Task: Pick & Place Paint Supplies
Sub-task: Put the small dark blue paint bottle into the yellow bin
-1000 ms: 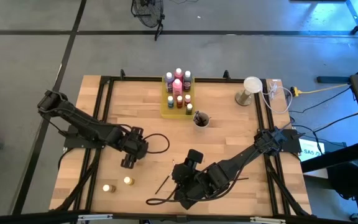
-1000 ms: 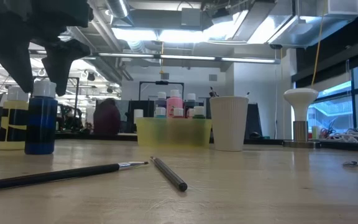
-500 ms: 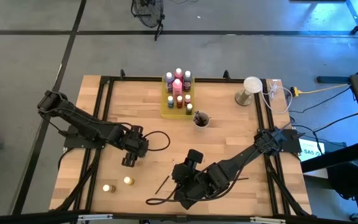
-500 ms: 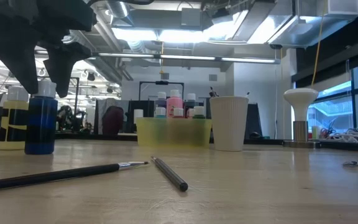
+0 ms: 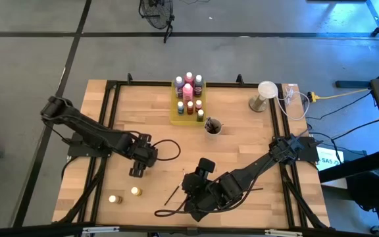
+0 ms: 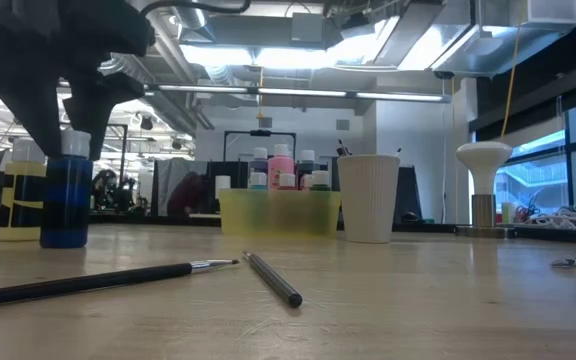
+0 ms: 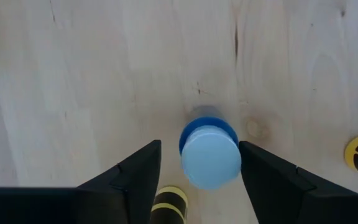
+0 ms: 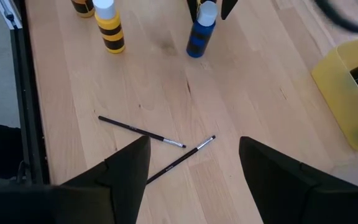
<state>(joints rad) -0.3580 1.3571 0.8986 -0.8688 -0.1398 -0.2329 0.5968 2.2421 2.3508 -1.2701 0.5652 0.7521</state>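
Blue paint bottle stands upright on the wooden table, directly beneath the left gripper, whose fingers are spread to either side of its cap without touching it. Right gripper hovers with fingers spread above two brushes lying nearby.

Seen from above, a translucent yellow rectangular tray is holding small paint bottles near the wooden table's far edge. The left gripper is hanging above a blue paint bottle. The right gripper is hovering beside a thin dark brush.
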